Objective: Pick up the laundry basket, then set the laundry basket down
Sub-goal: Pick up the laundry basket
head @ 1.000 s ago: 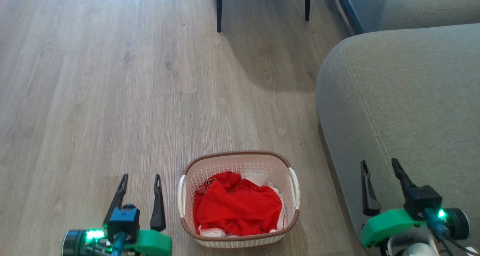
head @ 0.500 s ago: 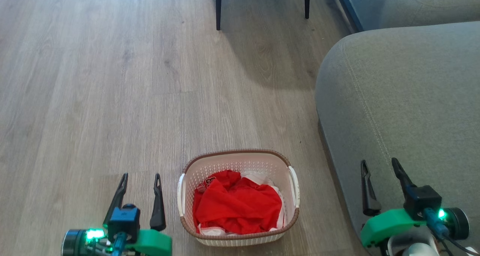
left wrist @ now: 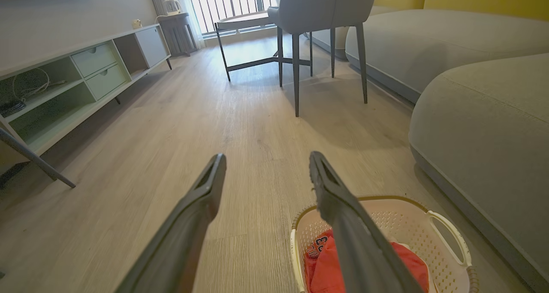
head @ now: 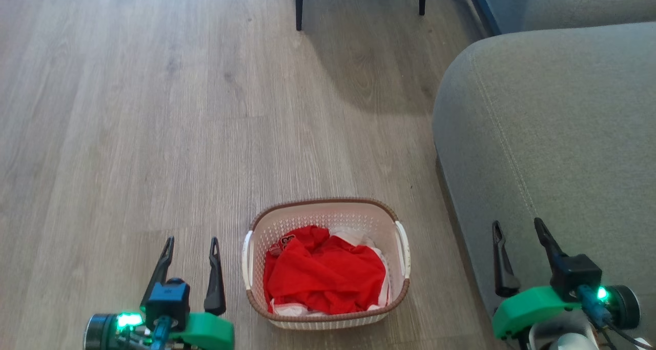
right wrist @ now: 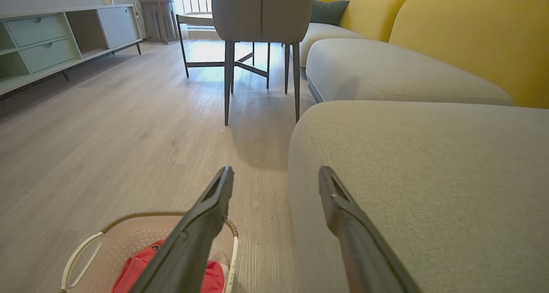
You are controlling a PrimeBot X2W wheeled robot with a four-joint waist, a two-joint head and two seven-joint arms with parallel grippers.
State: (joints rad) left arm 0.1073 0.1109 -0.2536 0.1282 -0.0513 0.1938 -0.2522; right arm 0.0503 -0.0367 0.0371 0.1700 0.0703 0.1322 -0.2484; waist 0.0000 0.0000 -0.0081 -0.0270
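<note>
The laundry basket (head: 328, 219) sits on the floor (head: 154, 135), red clothes (head: 323, 278) inside, just beside the grey sofa (head: 553, 135). Left of the basket the left hand (head: 191, 241) hangs spread wide, touching nothing — the right hand (head: 516, 223), on the basket's other side over the sofa, gapes empty too.

Floor (head: 154, 109): pale wood-look planks
Sofa (right wrist: 429, 177): grey seats, yellow backrest
Chair (left wrist: 317, 5): grey upholstery, thin dark legs
Cabinet (left wrist: 98, 70): pale green, drawers, open shelves
Window (left wrist: 231, 1): barred, daylit
</note>
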